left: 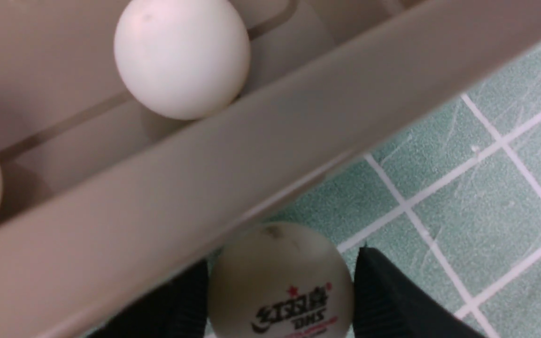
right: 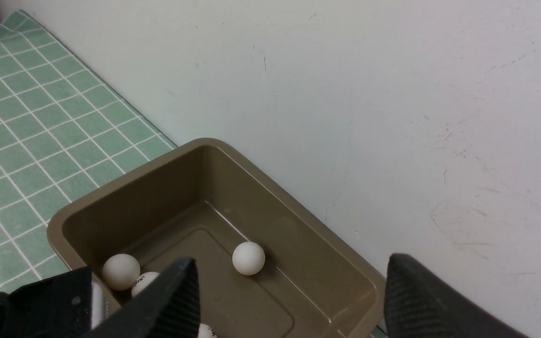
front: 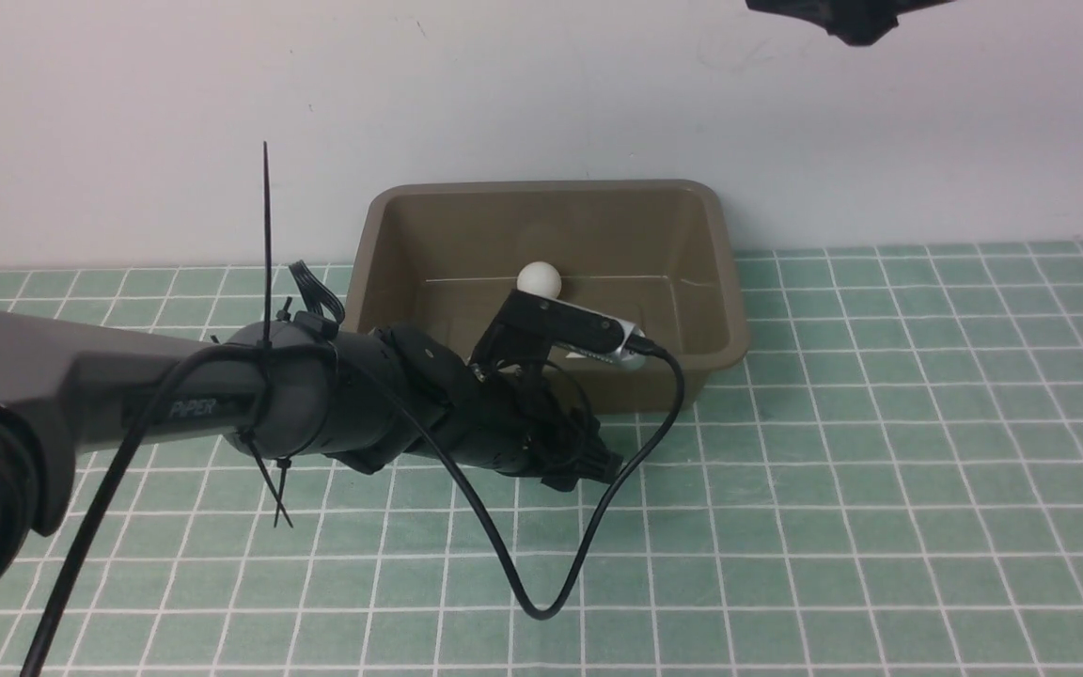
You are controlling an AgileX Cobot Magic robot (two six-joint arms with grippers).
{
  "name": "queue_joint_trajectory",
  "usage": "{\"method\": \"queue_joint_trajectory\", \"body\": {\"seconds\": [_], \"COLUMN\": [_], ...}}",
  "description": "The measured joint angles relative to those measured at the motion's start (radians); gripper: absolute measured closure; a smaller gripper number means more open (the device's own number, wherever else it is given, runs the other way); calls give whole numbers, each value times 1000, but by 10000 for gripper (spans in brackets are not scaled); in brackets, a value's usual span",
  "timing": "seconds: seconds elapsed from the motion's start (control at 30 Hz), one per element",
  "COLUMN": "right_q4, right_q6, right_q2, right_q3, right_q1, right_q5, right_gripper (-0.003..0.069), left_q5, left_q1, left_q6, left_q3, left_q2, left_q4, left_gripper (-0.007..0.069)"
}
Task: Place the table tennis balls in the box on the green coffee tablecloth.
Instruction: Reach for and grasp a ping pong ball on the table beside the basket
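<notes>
Left gripper (left: pixel 281 262) clamped on a logo-printed ball (left: pixel 280 286), with one black finger (left: pixel 392 300) against each side. Ball and fingertips sit over the checked green cloth (left: pixel 486 164), just outside the brown box (left: pixel 204 188), whose wall rises directly ahead of the fingers. Beyond that wall, loose balls (left: pixel 181 56) lie inside. Right gripper (right: pixel 289 263) hangs above the box, fingers wide apart and holding nothing.

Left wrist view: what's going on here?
The left hand has its fingers against both sides of a logo ball, just outside the box wall and over the green cloth. At least three other balls already lie in the box. The right hand hangs open, high above the box, holding nothing.
</notes>
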Motion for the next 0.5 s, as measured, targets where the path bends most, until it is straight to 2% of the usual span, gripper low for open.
{"method": "queue_joint_trajectory", "body": {"seconds": [0.23,0.3,0.37,0.5], "right_q4": [0,0,0,0], "right_q6": [-1,-1,-2,-2], "right_q2": [0,0,0,0], "right_q3": [0,0,0,0], "right_q1": [0,0,0,0], "right_q5": [0,0,0,0], "right_gripper": [193,200,206,208], "left_q5": [44,85,192,254], "left_q1": [0,0,0,-1], "left_q6": [28,29,30,47], "left_q3": [0,1,1,1], "left_q2": [-16,-37,-101,-189], "left_q4": [0,1,6,7], "left_gripper": [272,272,272,272]}}
